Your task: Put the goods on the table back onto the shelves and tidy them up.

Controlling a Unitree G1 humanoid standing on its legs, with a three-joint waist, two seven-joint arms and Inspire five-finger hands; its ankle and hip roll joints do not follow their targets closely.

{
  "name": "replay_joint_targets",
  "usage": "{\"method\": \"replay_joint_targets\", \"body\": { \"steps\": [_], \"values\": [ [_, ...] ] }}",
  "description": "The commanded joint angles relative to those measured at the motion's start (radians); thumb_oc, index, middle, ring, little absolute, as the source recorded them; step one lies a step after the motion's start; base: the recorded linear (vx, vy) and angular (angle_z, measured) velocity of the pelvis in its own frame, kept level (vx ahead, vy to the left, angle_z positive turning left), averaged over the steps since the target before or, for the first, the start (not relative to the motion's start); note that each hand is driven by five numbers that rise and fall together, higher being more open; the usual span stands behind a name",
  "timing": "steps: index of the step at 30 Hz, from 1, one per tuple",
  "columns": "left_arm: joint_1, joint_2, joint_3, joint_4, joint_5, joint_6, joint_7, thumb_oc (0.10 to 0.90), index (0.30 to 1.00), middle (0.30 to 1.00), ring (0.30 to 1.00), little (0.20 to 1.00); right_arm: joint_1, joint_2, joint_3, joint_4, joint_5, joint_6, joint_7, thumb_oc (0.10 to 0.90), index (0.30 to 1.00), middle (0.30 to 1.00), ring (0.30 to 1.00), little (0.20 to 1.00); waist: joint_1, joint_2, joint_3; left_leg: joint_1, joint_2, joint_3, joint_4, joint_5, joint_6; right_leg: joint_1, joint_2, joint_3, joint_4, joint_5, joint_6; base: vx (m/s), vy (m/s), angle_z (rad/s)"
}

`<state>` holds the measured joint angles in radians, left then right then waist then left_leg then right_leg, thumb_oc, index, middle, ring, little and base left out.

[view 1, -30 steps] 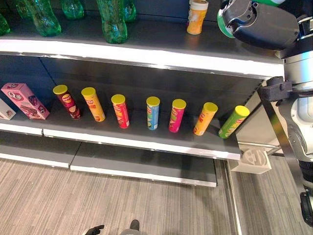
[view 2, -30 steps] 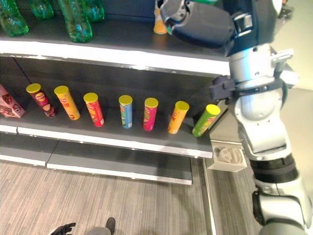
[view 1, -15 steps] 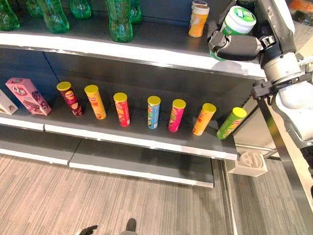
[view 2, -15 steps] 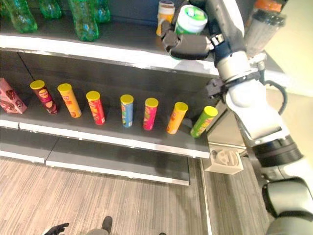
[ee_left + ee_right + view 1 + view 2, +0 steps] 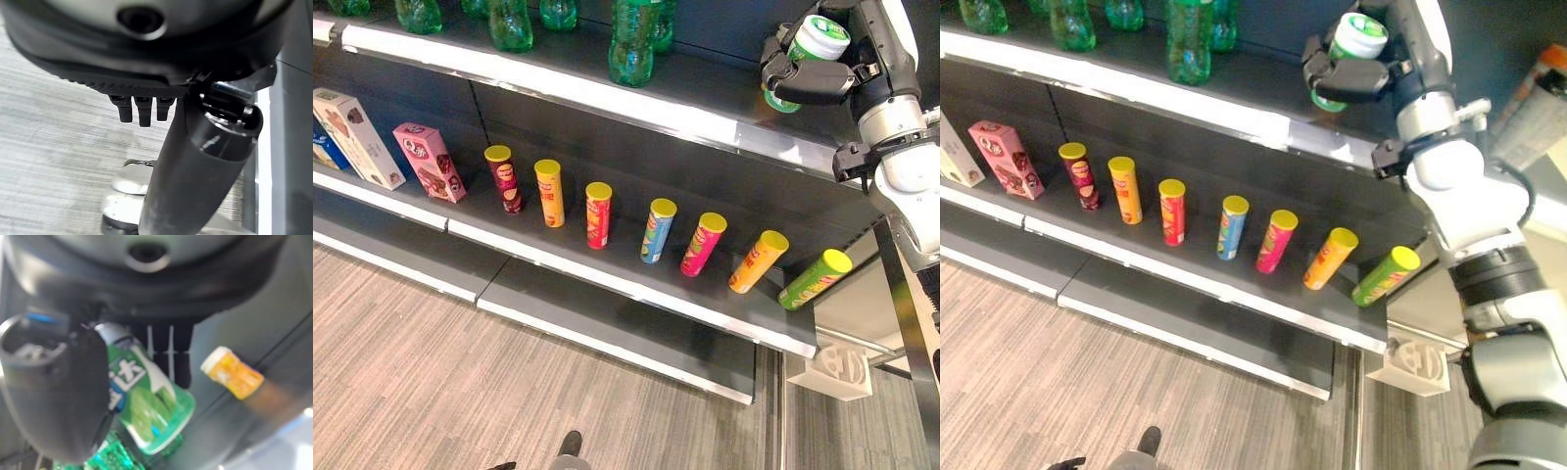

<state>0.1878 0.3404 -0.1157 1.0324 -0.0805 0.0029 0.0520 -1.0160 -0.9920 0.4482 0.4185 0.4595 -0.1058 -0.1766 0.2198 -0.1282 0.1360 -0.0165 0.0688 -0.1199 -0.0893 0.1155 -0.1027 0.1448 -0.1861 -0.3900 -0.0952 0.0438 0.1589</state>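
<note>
Seven snack tubes (image 5: 656, 230) line middle shelf (image 5: 636, 284); right hand (image 5: 808, 80) grips green jar (image 5: 815, 44).

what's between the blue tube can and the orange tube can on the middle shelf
One tilted pink tube can with a yellow lid stands between the blue tube can and the orange tube can, seen in the left eye view.

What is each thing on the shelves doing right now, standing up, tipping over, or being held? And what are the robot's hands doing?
Green-and-white round tub: held over the top shelf's right end.
Right hand: fingers curled round the tub.
Left hand: hanging over the floor, fingers relaxed.
Green plastic bottles: upright on the top shelf.
Yellow-lidded crisp tubes: in a row on the middle shelf.
Green crisp tube: standing upright.
Pink box: standing, tilted.
</note>
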Motion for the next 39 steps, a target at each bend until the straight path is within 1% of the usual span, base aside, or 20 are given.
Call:
{"method": "replay_joint_targets", "body": {
  "steps": [1, 9, 18, 19, 24, 39],
  "values": [
    [-0.031, 0.054, -0.051, 0.035, -0.034, -0.023, 0.001, 0.800, 0.900, 0.900, 0.900, 0.900, -0.186, -0.027, -0.005, -0.017, 0.037, -0.046, -0.045, 0.400, 0.300, 0.300, 0.300, 0.300, 0.021, -0.011, -0.056, 0.043, 0.027, 0.056, 0.002, -0.111, -0.016, -0.022, -0.049, -0.051, 0.034, 0.012, 0.038, 0.01, -0.017, 0.12],
    [-0.034, 0.056, -0.057, 0.032, -0.034, -0.024, 0.002, 0.800, 0.900, 0.900, 0.900, 0.900, -0.179, -0.035, 0.001, 0.015, 0.034, -0.042, -0.043, 0.400, 0.300, 0.300, 0.300, 0.300, 0.022, -0.014, -0.050, 0.032, 0.024, 0.048, 0.002, -0.112, -0.013, -0.024, -0.053, -0.070, 0.034, 0.014, 0.040, 0.01, -0.002, 0.07],
    [-0.029, 0.056, -0.062, 0.020, -0.030, -0.027, 0.000, 0.800, 0.900, 0.900, 0.900, 0.900, -0.166, -0.036, 0.006, 0.036, 0.016, -0.036, -0.036, 0.400, 0.300, 0.300, 0.300, 0.300, 0.014, -0.017, -0.051, 0.035, 0.024, 0.056, 0.002, -0.117, -0.010, -0.023, -0.054, -0.065, 0.029, 0.015, 0.040, 0.00, 0.000, 0.00],
    [-0.029, 0.059, -0.064, 0.008, -0.029, -0.031, 0.000, 0.800, 0.900, 0.900, 0.900, 0.900, -0.158, -0.028, 0.009, 0.056, 0.011, -0.030, -0.031, 0.400, 0.300, 0.300, 0.300, 0.300, 0.003, -0.016, -0.048, 0.039, 0.023, 0.063, 0.002, -0.121, -0.008, -0.027, -0.057, -0.057, 0.028, 0.019, 0.040, 0.00, 0.000, 0.00],
    [-0.026, 0.061, -0.065, 0.003, -0.028, -0.032, -0.001, 0.800, 0.900, 0.900, 0.900, 0.900, -0.154, -0.030, 0.025, 0.069, -0.001, -0.025, -0.020, 0.400, 0.300, 0.300, 0.300, 0.300, -0.002, -0.017, -0.047, 0.042, 0.023, 0.068, 0.002, -0.124, -0.007, -0.028, -0.058, -0.052, 0.028, 0.020, 0.041, 0.00, 0.006, -0.06],
    [-0.026, 0.066, -0.070, 0.001, -0.030, -0.038, -0.001, 0.800, 0.900, 0.900, 0.900, 0.900, -0.184, -0.008, 0.049, 0.156, -0.017, -0.013, -0.015, 0.400, 0.300, 0.300, 0.300, 0.300, -0.001, -0.026, -0.039, 0.040, 0.021, 0.070, 0.002, -0.126, -0.006, -0.031, -0.058, -0.050, 0.023, 0.024, 0.041, 0.00, 0.000, 0.00]
  ]
}}
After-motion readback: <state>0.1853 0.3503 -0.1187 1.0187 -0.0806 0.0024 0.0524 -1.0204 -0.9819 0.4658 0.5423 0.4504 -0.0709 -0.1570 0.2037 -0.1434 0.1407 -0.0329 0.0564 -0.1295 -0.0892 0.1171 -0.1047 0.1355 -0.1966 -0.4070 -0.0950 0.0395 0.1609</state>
